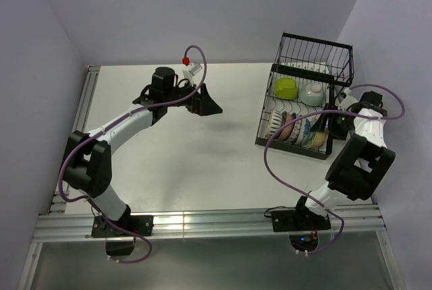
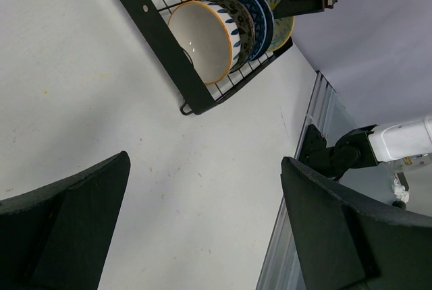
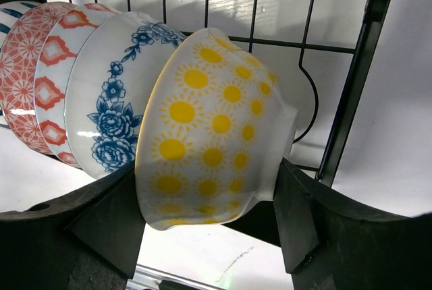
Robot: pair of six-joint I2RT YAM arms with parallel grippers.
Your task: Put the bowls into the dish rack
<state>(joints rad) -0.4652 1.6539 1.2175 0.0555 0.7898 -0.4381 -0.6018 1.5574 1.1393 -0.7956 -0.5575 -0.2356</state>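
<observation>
**Right gripper** (image 3: 208, 192): the jaws stand partly apart and are closed on the sides of a white bowl with yellow sun spots (image 3: 209, 128). One finger (image 3: 101, 219) presses its rim on the left and the other its foot on the right. The bowl is tipped on edge, as the curved slots require.

**Location of the held bowl:** it is at the near end of the black wire dish rack (image 1: 264, 109). It sits last in a row and leans just beside a white bowl with blue roses (image 3: 111, 111), with two red-and-white patterned bowls (image 3: 40, 74) behind that. It appears seated or nearly seated in its slot. Judged stage: final placement, release pending.

**Other bowls:** a lime-green bowl (image 1: 285, 88) and a pale teal bowl (image 1: 312, 93) lie in the rack's rear section, below the tall basket end.

**Left gripper** (image 1: 208, 104): the jaws are spread wide and hold nothing. It hangs over the white table (image 1: 202, 162), well apart from the rack and out of the right arm's way.

**Risk:** on release the bowl could tip outward, since no neighbour supports its open side.
</observation>
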